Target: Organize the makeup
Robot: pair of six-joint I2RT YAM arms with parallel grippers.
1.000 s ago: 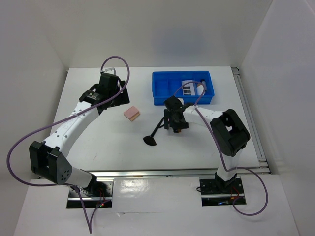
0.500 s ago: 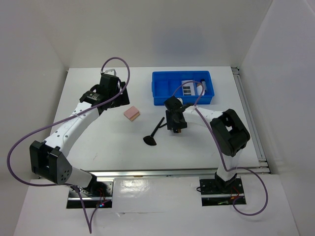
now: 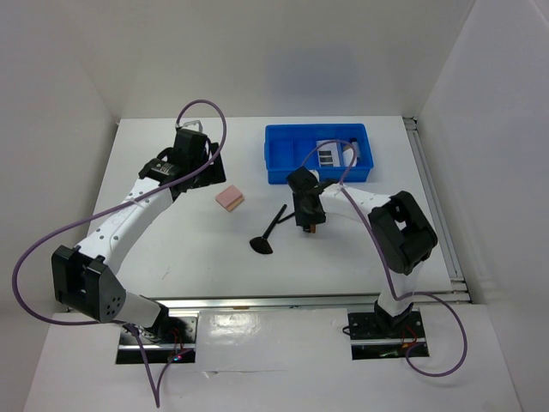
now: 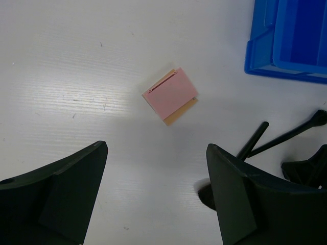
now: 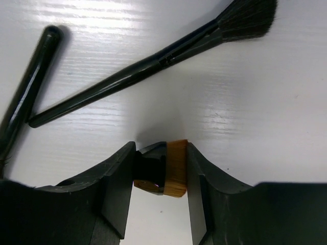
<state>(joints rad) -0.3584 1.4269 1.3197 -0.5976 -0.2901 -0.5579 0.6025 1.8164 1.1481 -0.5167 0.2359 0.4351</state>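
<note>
At near centre of table (image 3: 171, 249), right gripper (image 5: 160, 158) clenched on stubby orange-brown brush (image 5: 174, 171): 1 pad (image 5: 120, 176) on black ferrule, other on bristles. We judge brush light, ferrule stiff, bristles soft; hold at ferrule safer. Just beside, 2 thin black brushes (image 5: 153, 64) lie on table, untouched. Farther left, pink square sponge (image 4: 170, 95), soft, light; left gripper (image 4: 157, 168) above it, spread wide, empty. Farthest, we see blue bin (image 3: 279, 172) holding pale palette (image 3: 330, 154).

The sponge (image 3: 229, 198) lies left of the long brush (image 3: 271, 228), the stubby brush (image 5: 173, 168) just right of it; the bin (image 3: 292, 174) stands farther back, palette (image 3: 330, 154) inside.
</note>
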